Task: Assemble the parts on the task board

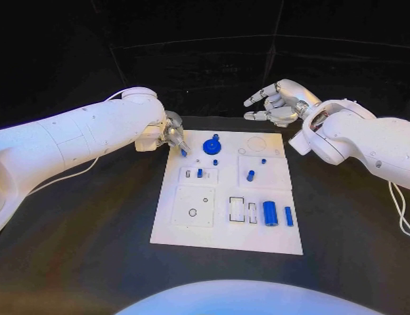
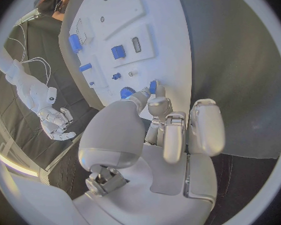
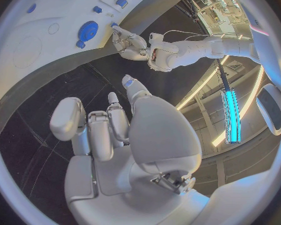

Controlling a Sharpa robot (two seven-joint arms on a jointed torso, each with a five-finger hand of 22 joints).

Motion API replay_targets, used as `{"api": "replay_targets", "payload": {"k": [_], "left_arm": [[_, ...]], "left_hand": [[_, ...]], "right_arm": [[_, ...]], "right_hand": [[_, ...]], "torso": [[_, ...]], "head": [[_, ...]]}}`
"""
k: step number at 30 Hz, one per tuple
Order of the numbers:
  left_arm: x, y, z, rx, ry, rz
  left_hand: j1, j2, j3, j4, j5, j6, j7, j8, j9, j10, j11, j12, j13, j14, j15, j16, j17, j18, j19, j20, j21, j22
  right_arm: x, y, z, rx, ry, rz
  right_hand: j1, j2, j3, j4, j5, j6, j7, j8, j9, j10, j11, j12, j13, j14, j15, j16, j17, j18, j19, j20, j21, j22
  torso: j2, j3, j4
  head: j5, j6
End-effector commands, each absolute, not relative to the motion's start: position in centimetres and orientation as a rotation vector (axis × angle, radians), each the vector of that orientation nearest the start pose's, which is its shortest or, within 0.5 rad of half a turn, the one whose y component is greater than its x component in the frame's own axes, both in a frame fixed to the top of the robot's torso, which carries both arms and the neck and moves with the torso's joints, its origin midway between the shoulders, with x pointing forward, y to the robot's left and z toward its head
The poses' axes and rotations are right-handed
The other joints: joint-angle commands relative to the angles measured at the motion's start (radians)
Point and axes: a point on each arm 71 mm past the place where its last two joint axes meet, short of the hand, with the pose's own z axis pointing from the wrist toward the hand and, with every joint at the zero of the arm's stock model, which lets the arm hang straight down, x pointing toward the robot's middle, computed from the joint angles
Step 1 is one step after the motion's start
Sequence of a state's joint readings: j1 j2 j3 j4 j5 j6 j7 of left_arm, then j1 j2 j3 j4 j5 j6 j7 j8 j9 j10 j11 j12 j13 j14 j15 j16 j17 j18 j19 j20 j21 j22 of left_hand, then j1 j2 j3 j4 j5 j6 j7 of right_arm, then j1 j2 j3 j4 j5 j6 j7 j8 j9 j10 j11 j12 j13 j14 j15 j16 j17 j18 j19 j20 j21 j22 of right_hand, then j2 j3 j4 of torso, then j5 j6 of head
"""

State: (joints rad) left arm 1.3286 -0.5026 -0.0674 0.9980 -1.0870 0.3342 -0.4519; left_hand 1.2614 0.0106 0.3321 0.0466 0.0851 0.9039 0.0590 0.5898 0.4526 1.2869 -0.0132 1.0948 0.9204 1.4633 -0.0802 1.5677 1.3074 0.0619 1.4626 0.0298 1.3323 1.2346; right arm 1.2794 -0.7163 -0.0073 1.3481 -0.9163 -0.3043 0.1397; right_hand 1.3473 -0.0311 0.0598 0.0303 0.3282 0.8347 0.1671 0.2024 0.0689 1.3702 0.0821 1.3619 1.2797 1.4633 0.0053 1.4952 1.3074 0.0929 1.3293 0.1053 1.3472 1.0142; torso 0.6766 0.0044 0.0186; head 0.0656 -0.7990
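Observation:
The white task board [image 1: 226, 226] lies in the middle of the black table. My left hand [image 1: 172, 134] hovers at its far left corner and pinches a small blue peg [image 1: 183, 152] between thumb and fingertip; the left wrist view shows the peg [image 2: 153, 87] just above the board's edge [image 2: 172, 45]. A blue gear [image 1: 213, 143] stands beside it on the board. My right hand [image 1: 279, 104] hangs above the table beyond the board's far right corner, fingers apart and loosely bent, holding nothing. In the right wrist view that hand [image 3: 115, 130] is also empty.
Two blue cylinders [image 1: 271, 213] lie side by side near the board's front right, next to empty slots [image 1: 237, 209]. Small blue pieces [image 1: 250, 175] stand on the middle plates. A white cable [image 1: 402, 216] trails along the right arm.

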Motion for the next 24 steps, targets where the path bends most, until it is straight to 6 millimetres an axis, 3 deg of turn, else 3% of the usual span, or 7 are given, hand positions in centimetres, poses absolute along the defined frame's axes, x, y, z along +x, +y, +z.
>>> {"api": "replay_targets", "payload": {"k": [1, 11, 16, 24], "left_arm": [[57.2, 19.3, -19.2, -0.166, 2.278, -0.333], [54.9, 19.9, -18.7, -0.154, 2.215, -0.375], [53.5, 20.1, -19.0, -0.149, 2.210, -0.394], [51.8, 19.9, -19.7, -0.146, 2.216, -0.419]], "left_hand": [[-0.017, -0.002, 0.156, -0.139, -0.003, -0.008, 0.002, 0.008, 0.004, 0.012, -0.003, 0.001, 0.001, 0.108, 0.004, 0.003, 0.263, 0.010, 0.001, 0.003, -0.007, 0.001], [-0.038, -0.019, 0.210, -0.153, -0.002, -0.010, 0.002, 0.022, 0.018, 0.017, -0.004, 0.003, 0.003, 0.108, 0.003, 0.003, 0.263, 0.010, 0.003, 0.001, -0.007, 0.003], [-0.046, -0.025, 0.225, -0.156, -0.002, -0.011, 0.001, 0.027, 0.022, 0.021, -0.004, 0.005, 0.004, 0.108, 0.003, 0.003, 0.263, 0.010, 0.004, 0.001, -0.006, 0.005], [-0.051, -0.029, 0.236, -0.158, -0.002, -0.010, 0.001, 0.030, 0.024, 0.023, -0.005, 0.007, 0.006, 0.108, 0.003, 0.003, 0.263, 0.010, 0.004, 0.001, -0.006, 0.006]], "right_arm": [[53.2, -18.3, -13.7, 0.203, 1.580, 1.060], [53.2, -18.6, -13.7, 0.205, 1.580, 1.056], [53.2, -18.7, -13.7, 0.206, 1.579, 1.053], [53.3, -18.8, -13.7, 0.208, 1.578, 1.051]], "right_hand": [[0.000, 0.008, -0.002, 0.001, 0.003, 0.001, 0.001, 0.006, -0.001, -0.003, -0.004, -0.004, 0.001, 0.069, -0.006, -0.005, 0.083, 0.009, -0.001, -0.002, -0.005, 0.000], [0.000, 0.008, -0.002, 0.001, 0.003, 0.001, 0.001, 0.006, -0.001, -0.003, -0.004, -0.004, 0.001, 0.069, -0.006, -0.005, 0.083, 0.009, -0.001, -0.002, -0.005, 0.000], [-0.001, 0.008, -0.003, 0.002, 0.005, 0.001, 0.001, 0.007, -0.001, -0.003, -0.004, -0.003, 0.001, 0.069, -0.006, -0.005, 0.083, 0.009, -0.001, -0.002, -0.005, -0.001], [-0.001, 0.008, -0.003, 0.002, 0.005, 0.001, 0.001, 0.007, -0.001, -0.003, -0.004, -0.003, 0.001, 0.069, -0.006, -0.005, 0.083, 0.009, -0.001, -0.002, -0.005, -0.001]], "torso": [[-0.001, 0.0003, 0.0020], [-0.002, -0.0010, 0.0023], [-0.001, -0.0001, 0.0016], [0.000, -0.0016, 0.0012]], "head": [[0.002, 0.001], [0.006, -0.002], [0.010, -0.002], [0.012, -0.005]]}}
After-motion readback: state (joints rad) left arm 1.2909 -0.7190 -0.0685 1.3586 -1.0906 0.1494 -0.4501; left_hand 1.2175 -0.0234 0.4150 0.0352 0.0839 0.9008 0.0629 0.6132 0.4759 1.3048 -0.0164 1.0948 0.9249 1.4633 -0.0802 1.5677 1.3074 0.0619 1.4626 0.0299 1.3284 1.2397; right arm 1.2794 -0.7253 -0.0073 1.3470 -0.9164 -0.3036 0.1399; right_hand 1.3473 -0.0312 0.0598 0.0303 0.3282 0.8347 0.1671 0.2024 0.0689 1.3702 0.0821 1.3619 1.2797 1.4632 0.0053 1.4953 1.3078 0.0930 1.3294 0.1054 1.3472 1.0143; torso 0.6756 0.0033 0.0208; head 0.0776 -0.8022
